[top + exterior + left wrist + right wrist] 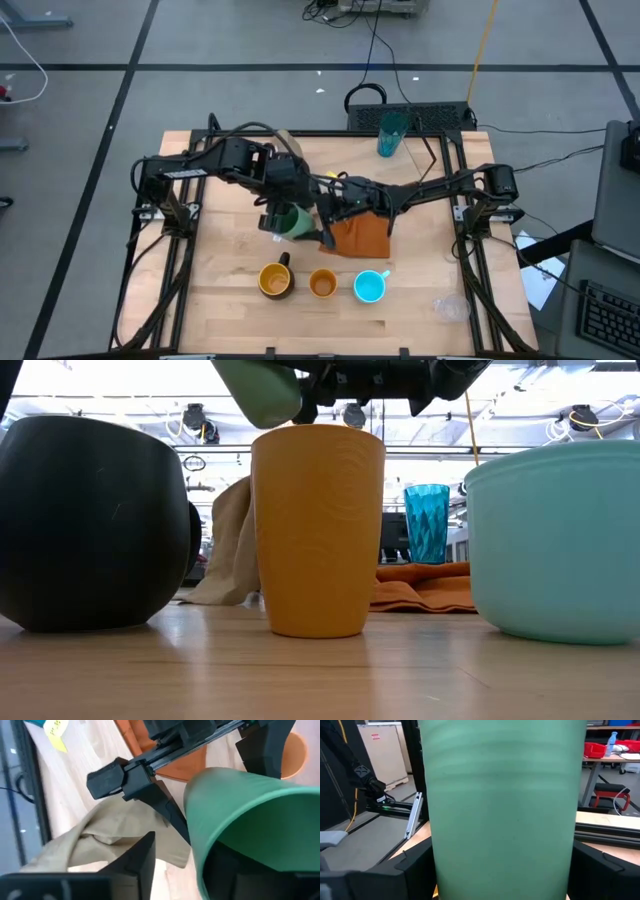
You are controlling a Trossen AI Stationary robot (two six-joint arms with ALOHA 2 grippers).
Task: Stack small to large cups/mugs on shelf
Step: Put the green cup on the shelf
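At the left edge of the orange cloth (362, 238): green cup (297, 222), lifted off the table (230, 300) and tipped on its side, caught between two grippers.

From the cloth's side: right gripper (318, 214), jaws set on either flank of the cup, gripping across its body. In the right wrist view, nothing but green between the two dark fingers (415, 870).

From the side away from the cloth: left gripper (281, 217) at the cup's mouth, jaws spread, rim between them. One finger (131, 865) standing clear of the outer wall, with tan cloth (95, 842) showing through the gap.

Nearer than the cloth, in a row on bare wood: yellow mug (275, 281), orange cup (322, 284), cyan mug (369, 287), each apart from the next.

Right of that row, well apart from the cloth: glass (450, 307).

Beyond the cloth, at the far edge: tumbler (392, 134), upright.
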